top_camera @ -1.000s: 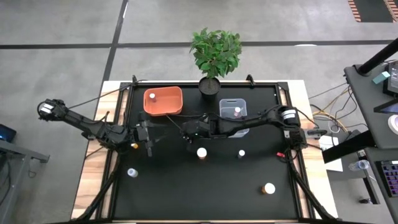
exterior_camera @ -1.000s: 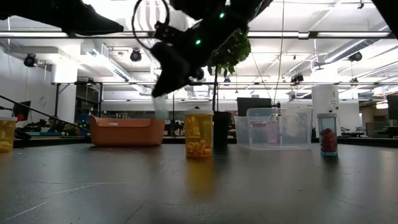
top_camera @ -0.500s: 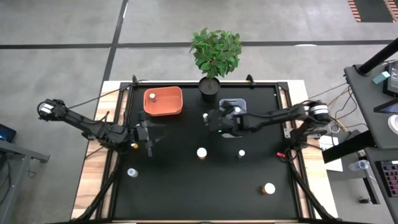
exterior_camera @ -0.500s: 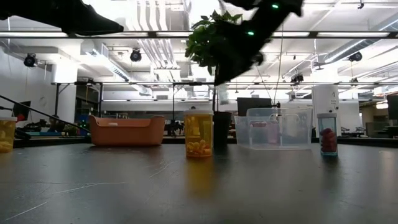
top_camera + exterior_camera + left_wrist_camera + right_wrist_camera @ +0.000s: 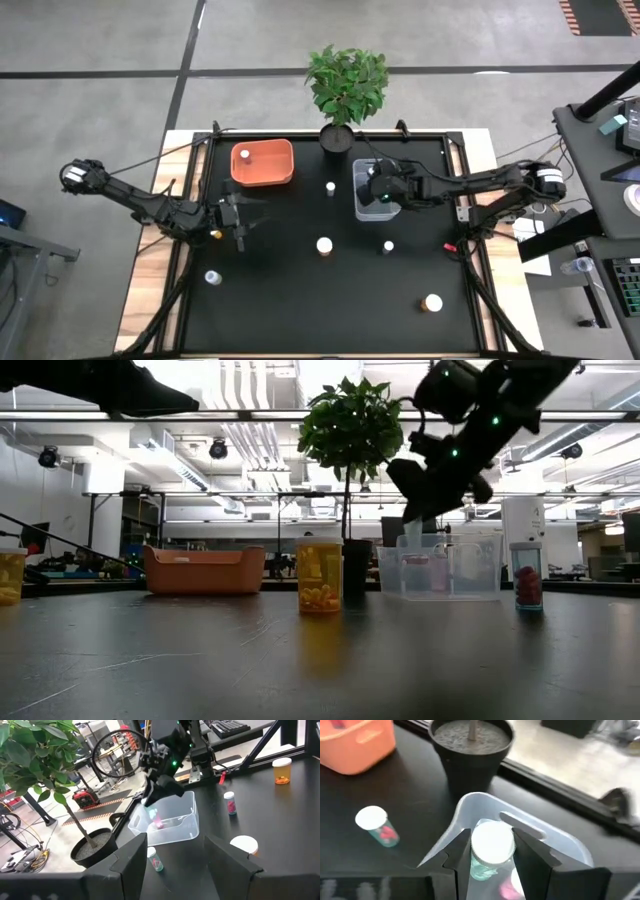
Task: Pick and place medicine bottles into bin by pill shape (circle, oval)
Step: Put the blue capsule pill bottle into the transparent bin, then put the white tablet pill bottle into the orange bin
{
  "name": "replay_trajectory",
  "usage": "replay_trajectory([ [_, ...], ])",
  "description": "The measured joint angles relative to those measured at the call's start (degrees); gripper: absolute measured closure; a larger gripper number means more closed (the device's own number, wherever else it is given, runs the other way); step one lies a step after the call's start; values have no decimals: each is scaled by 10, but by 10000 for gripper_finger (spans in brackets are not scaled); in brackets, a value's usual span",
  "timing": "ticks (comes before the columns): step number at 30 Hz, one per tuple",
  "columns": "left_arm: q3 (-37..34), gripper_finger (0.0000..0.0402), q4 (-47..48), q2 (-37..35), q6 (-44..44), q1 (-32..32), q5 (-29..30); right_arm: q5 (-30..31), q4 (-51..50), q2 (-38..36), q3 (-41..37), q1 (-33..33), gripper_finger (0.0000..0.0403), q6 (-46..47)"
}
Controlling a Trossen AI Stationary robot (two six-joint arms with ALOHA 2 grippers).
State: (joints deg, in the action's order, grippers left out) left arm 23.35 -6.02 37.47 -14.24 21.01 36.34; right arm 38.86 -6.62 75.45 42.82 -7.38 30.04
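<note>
My right gripper (image 5: 373, 189) hangs over the clear bin (image 5: 358, 207) at the table's far right. It is shut on a small white-capped bottle (image 5: 491, 845) with a pale teal body, which also shows in the low view (image 5: 413, 532). A pink-filled bottle (image 5: 159, 823) lies inside the clear bin. The orange bin (image 5: 263, 163) holds one white-capped bottle (image 5: 245, 155). Loose bottles stand on the mat: one near the plant pot (image 5: 330, 187), an amber one (image 5: 324, 245), a small one (image 5: 388, 246). My left gripper (image 5: 240, 218) waits open and empty at the table's left. My right gripper pinches the bottle's body just below its white cap (image 5: 479, 866) between its two fingers, one on each side. The fingers (image 5: 527, 857) slant down from the table's right side. The bottle stands upright in the hold, lifted clear above the clear bin's inside.
A potted green plant (image 5: 346, 85) stands at the far edge between the two bins. More bottles stand at the near left (image 5: 212, 278), near right (image 5: 432, 302) and beside my left gripper (image 5: 216, 235). The mat's near middle is open.
My right gripper has carried the white-capped bottle from near the orange bin toward the table's right edge, past the plant pot, and now holds it over the clear bin. My left arm has kept still.
</note>
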Motion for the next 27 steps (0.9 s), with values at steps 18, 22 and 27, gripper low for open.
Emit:
replay_trajectory([
  [18,0,224,0,0,-1,0,0,-13,92,97,-6,-24,256,0],
  [22,0,224,0,0,-1,0,0,-12,91,104,-2,-24,233,0],
  [27,0,224,0,0,-1,0,0,-12,90,104,-2,-24,215,0],
])
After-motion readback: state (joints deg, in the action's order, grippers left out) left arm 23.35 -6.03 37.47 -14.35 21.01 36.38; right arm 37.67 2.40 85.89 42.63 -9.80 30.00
